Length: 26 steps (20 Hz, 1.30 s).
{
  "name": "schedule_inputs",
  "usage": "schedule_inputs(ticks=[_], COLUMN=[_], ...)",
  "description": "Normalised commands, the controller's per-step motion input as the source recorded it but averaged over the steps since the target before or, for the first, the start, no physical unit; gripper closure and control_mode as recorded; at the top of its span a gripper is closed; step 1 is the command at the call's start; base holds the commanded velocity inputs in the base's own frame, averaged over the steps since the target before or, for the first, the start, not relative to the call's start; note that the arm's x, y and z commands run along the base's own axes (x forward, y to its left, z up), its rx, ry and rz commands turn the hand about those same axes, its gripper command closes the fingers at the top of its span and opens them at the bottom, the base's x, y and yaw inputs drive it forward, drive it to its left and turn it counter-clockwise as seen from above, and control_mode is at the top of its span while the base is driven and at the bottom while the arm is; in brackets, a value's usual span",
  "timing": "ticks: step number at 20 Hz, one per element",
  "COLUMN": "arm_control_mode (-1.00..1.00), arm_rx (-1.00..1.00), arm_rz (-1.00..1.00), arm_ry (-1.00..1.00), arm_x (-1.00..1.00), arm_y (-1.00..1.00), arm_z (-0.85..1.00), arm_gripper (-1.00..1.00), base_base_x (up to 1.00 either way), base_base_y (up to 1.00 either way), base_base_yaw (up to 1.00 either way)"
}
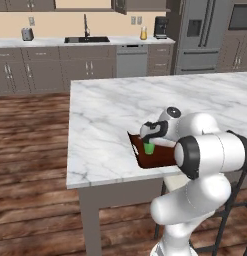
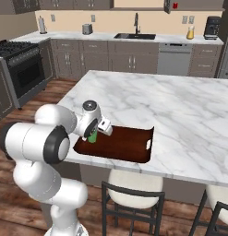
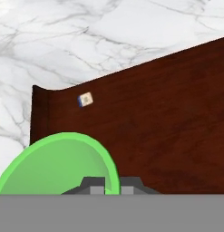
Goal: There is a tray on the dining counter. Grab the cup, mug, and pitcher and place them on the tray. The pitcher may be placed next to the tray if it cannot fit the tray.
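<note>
While the tool pinches the rim of the small bright green tapered cup, jaws nearly together, that cup sits over the left end of the dark reddish-brown shallow tray on the white marble bench.

Bright green cup, reddish-brown tray, white grey-veined marble counter.
</note>
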Motion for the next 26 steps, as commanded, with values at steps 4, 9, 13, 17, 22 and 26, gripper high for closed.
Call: schedule_inputs(ticks=[4,9,13,17,22,26], arm_control_mode=[-1.0,-1.0,-1.0,-1.0,-1.0,-1.0], arm_rx=[0.0,0.0,0.0,0.0,0.0,0.0], arm_rz=[0.0,0.0,0.0,0.0,0.0,0.0], arm_ry=[0.0,0.0,0.0,0.0,0.01,0.0], arm_x=[0.0,0.01,0.0,0.0,0.0,0.0], arm_y=[0.0,0.0,0.0,0.0,0.0,0.0], arm_z=[-0.16,-0.18,-0.16,-0.18,-0.08,0.0], arm_gripper=[1.0,1.0,1.0,1.0,1.0,-1.0], base_base_x=[0.0,0.0,0.0,0.0,0.0,0.0], base_base_y=[0.0,0.0,0.0,0.0,0.0,0.0], base_base_yaw=[0.0,0.0,0.0,0.0,0.0,0.0])
